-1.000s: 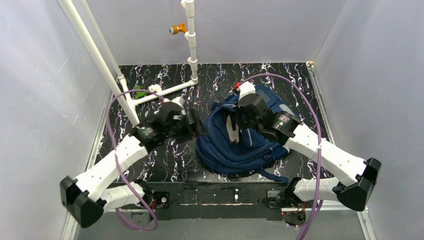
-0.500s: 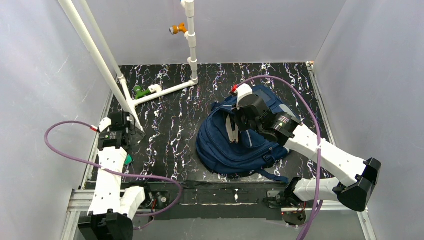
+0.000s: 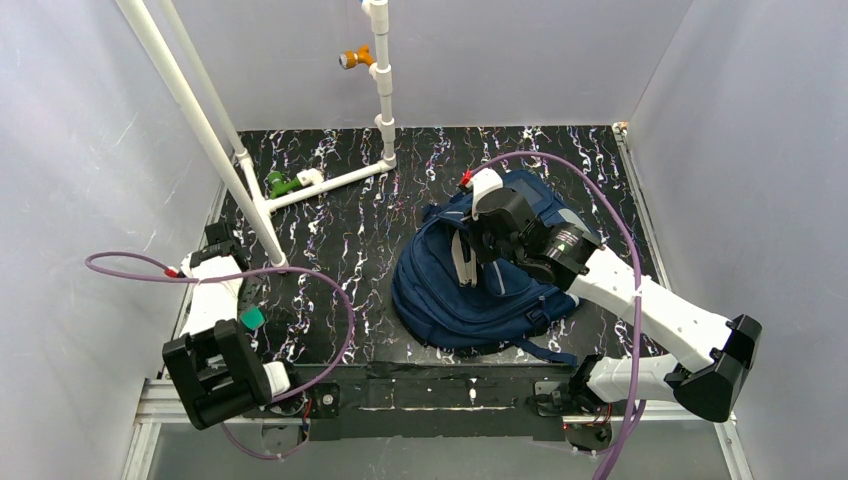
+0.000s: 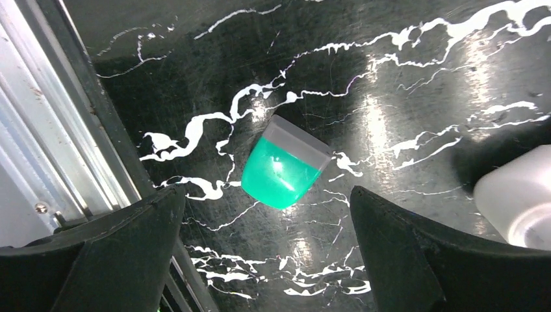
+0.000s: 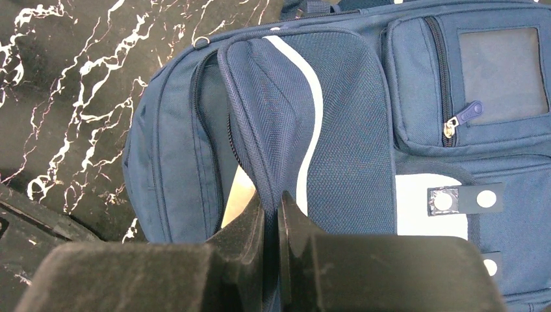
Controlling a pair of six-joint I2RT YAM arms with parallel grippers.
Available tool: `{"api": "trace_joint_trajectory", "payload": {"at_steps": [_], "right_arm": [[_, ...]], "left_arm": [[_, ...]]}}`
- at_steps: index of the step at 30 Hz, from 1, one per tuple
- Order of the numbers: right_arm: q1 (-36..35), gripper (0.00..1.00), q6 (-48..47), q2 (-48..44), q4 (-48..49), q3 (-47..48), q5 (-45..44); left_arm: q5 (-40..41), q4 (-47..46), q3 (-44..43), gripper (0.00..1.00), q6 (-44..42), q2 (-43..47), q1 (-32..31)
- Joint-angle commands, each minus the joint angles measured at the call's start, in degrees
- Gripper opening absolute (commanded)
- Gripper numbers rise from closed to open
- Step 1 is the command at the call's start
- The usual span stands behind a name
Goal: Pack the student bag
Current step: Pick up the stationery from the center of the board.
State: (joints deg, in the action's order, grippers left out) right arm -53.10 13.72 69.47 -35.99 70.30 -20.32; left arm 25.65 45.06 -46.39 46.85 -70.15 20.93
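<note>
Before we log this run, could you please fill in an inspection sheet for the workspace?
Surface: black marbled tabletop, white veins.
Job's things: navy blue fabric backpack lying flat, main compartment partly open.
Clutter: small green plastic piece with grey band, lying near the left edge; white pipe frame.
Claws: left claw open above the green piece; right claw shut on a backpack flap.
Cables: purple cable looping from each arm.
Surroundings: plain grey walls.

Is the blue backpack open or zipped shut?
Open. The right gripper pinches the student bag by its flap, and a gap shows beside it.
</note>
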Motion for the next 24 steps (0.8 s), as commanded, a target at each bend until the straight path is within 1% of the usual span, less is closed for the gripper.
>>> {"api": "trace_joint_trajectory", "payload": {"at_steps": [1,5,8,11,12,16,18,19,21,22,24], "right_arm": [[-0.5,0.01,0.4,-0.3,4.5,5.7,2.5],[-0.4,0.01,0.6,0.0,4.3,5.9,2.2],[-0.4,0.01,1.1,0.2,4.2,6.1,2.1],[-0.4,0.01,1.5,0.3,4.2,6.1,2.2],[-0.4,0.01,1.6,0.4,4.1,6.2,2.3],[-0.4,0.01,1.7,0.5,4.2,6.5,2.2],[-0.4,0.01,1.7,0.5,4.1,6.5,1.9],[-0.4,0.01,1.7,0.5,4.1,6.5,1.9],[-0.4,0.01,1.7,0.6,4.3,6.6,2.0],[-0.4,0.01,1.7,0.7,4.3,6.6,2.1],[-0.4,0.01,1.6,0.9,4.1,6.9,2.1]], "left_arm": [[-2.4,-4.7,2.4,0.98,-2.4,-1.9,1.2],[-7.4,-7.1,2.9,0.98,-3.4,-6.5,2.7],[-9.6,-8.9,3.7,0.98,-3.3,-9.8,3.0],[-12.6,-9.5,4.1,0.97,-3.1,-11.2,3.8],[-12.5,-9.8,4.4,0.95,-3.0,-11.1,4.0],[-11.2,-9.9,5.2,0.78,-2.5,-9.5,5.1],[-10.6,-10.5,5.5,0.73,-2.7,-8.6,5.3],[-10.8,-11.3,5.8,0.68,-2.9,-8.3,5.4],[-12.1,-12.2,6.1,0.54,-3.1,-7.9,5.6],[-12.8,-12.6,6.3,0.50,-3.0,-7.8,5.5],[-13.2,-12.4,6.6,0.48,-3.1,-7.0,5.5]]}}
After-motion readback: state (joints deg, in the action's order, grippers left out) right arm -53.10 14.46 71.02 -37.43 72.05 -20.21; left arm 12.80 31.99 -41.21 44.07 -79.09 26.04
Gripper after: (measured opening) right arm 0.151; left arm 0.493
